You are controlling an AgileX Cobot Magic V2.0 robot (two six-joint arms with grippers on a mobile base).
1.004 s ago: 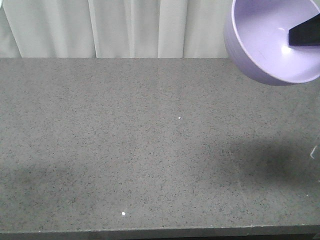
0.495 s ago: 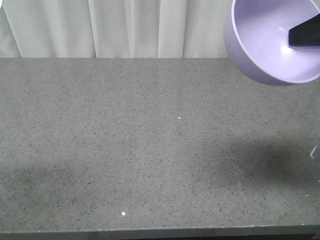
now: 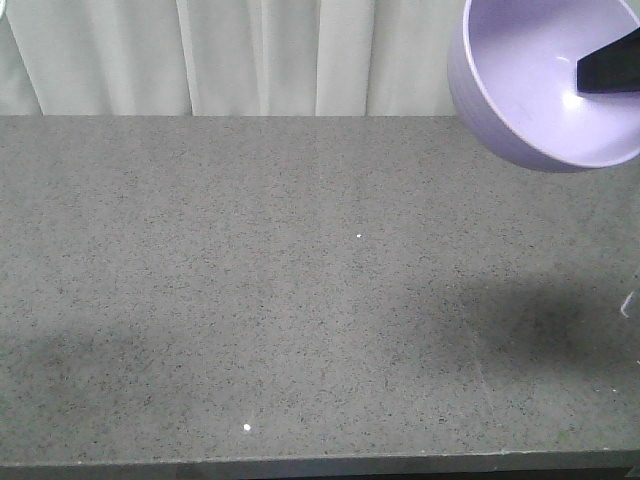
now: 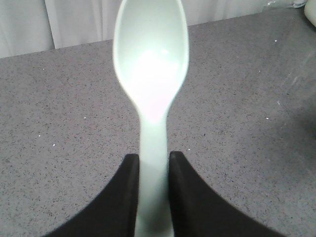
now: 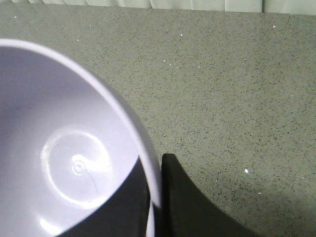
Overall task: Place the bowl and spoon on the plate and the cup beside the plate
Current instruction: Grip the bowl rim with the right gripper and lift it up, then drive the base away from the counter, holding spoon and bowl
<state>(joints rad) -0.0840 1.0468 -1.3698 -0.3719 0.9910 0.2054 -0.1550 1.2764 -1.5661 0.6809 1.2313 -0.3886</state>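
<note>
Grey speckled stone counter point(image 3: 250, 300) fills the front view. The plate and cup show clearly in no view.

Lavender plastic bowl point(image 3: 530, 80) hangs clear of the counter at the upper right of that frame. It is tilted so its glossy inside faces the camera, with a dark finger laid against the inner wall. The right gripper point(image 5: 154, 163), at the lower centre of its wrist view, is clamped on the bowl's rim, one finger inside and one outside. The bowl looks light, stiff and slick. A thin-wall pinch like this could let it swing or slip, so a deep bite on the rim seems the sound hold.

Pale mint spoon point(image 4: 152, 59) rises up the middle of the left wrist view, scoop at the top and counter behind it. Its flat handle is pinched between the fingers of the left gripper point(image 4: 154, 158). It appears featherweight and rigid. The flat handle is the natural place to take it, though smooth plastic may twist in the grip.

Only the wrist views show each grip up close. The front view alone gives the bowl's tilt and the shadow point(image 3: 540, 320) beneath it, and shows just the tip of the spoon.
</note>
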